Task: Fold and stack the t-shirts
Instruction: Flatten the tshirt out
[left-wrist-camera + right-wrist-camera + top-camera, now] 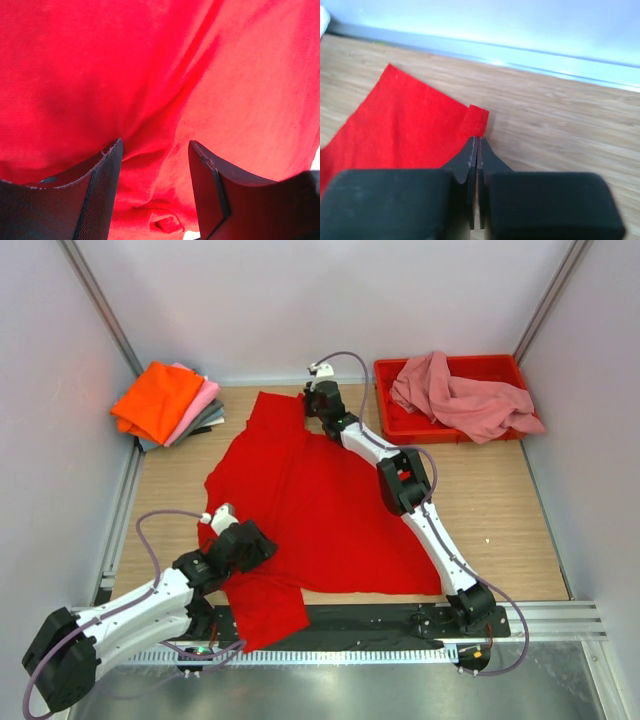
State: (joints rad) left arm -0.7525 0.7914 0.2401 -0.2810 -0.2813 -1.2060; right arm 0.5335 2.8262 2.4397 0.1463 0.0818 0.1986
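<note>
Your R gripper [477,142] pinched the red t-shirt [320,505] at its far corner; L gripper [155,146] sat half open over its near side.

The red shirt [160,75] spills past the left wrist view's edges. From above you get only slivers of pink and grey beneath the orange shirt [157,400] — and the dusty pink shirt [465,400] hides part of the floor of the tray [386,380].

Left arm [140,612] and right arm [440,540]: white links, black joints. A thin lilac cable [347,353] trails along each. Gripper fingers [100,195] are matte black.
</note>
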